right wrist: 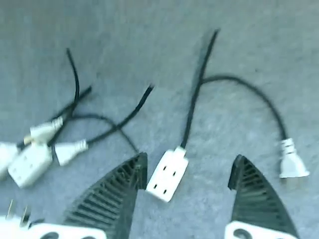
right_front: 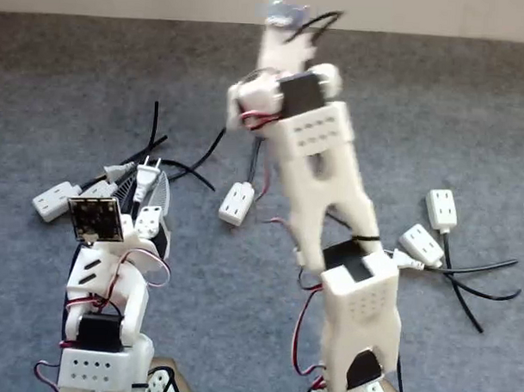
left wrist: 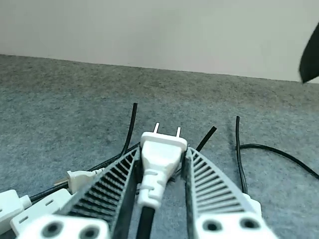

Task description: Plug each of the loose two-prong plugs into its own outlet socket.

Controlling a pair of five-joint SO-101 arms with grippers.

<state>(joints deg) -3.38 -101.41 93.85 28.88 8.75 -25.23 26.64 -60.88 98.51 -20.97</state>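
Observation:
My left gripper is shut on a white two-prong plug, whose prongs point up and away from the fingers. In the high view this plug is at the left, well above the carpet, in the left gripper. My right gripper is open, high above a white outlet socket that lies on the carpet between its fingers. That socket lies mid-table. A loose white plug on a black cord rests beside it. Another loose plug lies near the left gripper.
Two more outlet sockets lie at the right with black cords trailing off. Two outlets sit at the far left among tangled cords. The right arm stands tall across the middle. Grey carpet covers the table.

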